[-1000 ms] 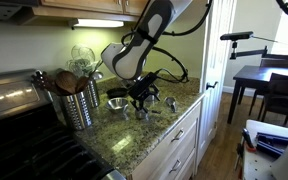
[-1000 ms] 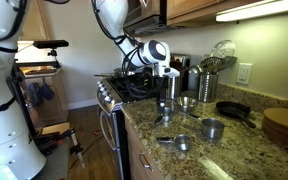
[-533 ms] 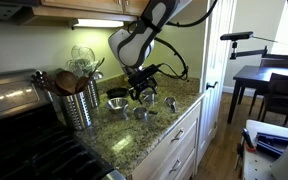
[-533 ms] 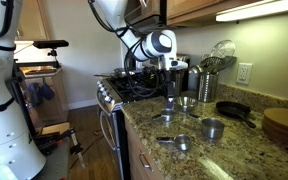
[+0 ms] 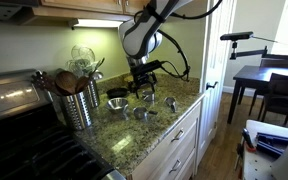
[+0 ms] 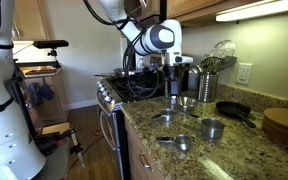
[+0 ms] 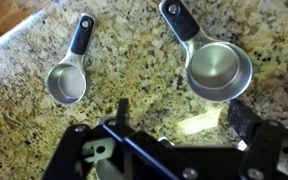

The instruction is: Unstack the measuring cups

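Two silver measuring cups [image 7: 219, 70] lay on the granite table [image 7: 134, 40] in the wrist view. An exterior view showed four measuring cups [image 6: 212, 128], one perforated steel utensil holder [image 6: 204, 87], one wire whisk [image 6: 222, 50] and one dark pan [image 6: 234, 110].

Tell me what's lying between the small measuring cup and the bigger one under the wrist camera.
Nothing: in the wrist view, only a stretch of granite countertop separates the small measuring cup from the bigger measuring cup.
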